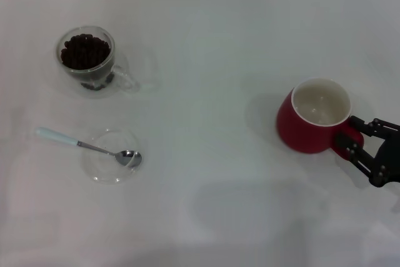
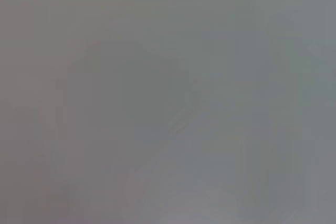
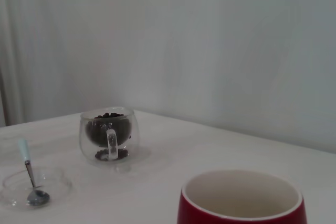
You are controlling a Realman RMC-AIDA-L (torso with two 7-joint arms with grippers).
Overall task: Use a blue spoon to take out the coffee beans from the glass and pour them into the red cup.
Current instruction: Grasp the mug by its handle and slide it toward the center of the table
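A: Two containers, well apart on the desk [image 1: 206,154]: glass [image 1: 87,60] far left, full of coffee beans [image 1: 85,50]; red cup [image 1: 315,115] right, empty inside.

B: Spoon?

A: Blue spoon [image 1: 87,146] sits near the glass, bowl resting in a clear saucer [image 1: 111,156], pale handle sticking out over the desk. We judge it light, stiff and slick; take it mid-handle.

B: Grippers?

A: Right gripper [image 1: 357,134] is closing on the red cup's handle. Left gripper isn't visible; its wrist view shows nothing usable.

B: Room?

A: Plenty between glass and cup. We watch the saucer rim and the glass, both look fragile and easy to nudge.
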